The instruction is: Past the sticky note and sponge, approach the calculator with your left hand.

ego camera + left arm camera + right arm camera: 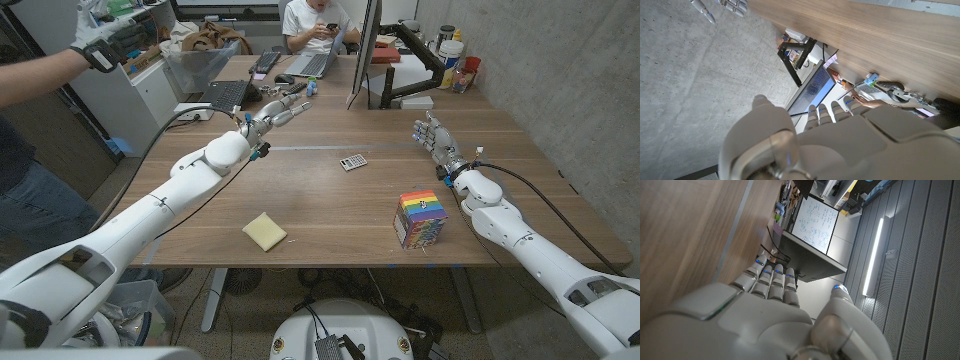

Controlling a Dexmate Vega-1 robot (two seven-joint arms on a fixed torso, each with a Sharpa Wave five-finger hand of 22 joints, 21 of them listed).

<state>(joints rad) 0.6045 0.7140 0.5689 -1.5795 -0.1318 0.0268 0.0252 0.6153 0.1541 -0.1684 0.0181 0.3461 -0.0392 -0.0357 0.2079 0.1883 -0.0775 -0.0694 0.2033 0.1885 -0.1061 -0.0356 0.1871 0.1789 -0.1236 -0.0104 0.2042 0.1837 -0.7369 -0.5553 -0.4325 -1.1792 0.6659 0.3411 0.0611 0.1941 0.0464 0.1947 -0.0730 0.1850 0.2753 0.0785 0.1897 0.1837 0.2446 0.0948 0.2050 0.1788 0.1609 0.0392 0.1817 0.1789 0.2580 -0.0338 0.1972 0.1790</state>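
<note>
The small grey calculator (353, 161) lies near the middle of the wooden table (330, 215). My left hand (275, 112) hovers beyond it and to its left, fingers stretched out toward the far side, holding nothing. The yellow sticky note (264, 231) lies near the front edge, and the rainbow-striped sponge (421, 218) stands to its right. My right hand (437, 140) waits at the right of the table, fingers up and apart, empty. In the left wrist view my left hand (825, 125) has straight fingers, and the right hand's fingertips (720, 7) show across the table (865, 30).
A monitor on an arm (365, 50) stands at the back with laptops (228, 95) and a clear bin (200, 50) to its left. Cups (455, 60) sit at the back right. One person (315, 25) sits behind the table; another's gloved hand (100, 50) reaches in from the left.
</note>
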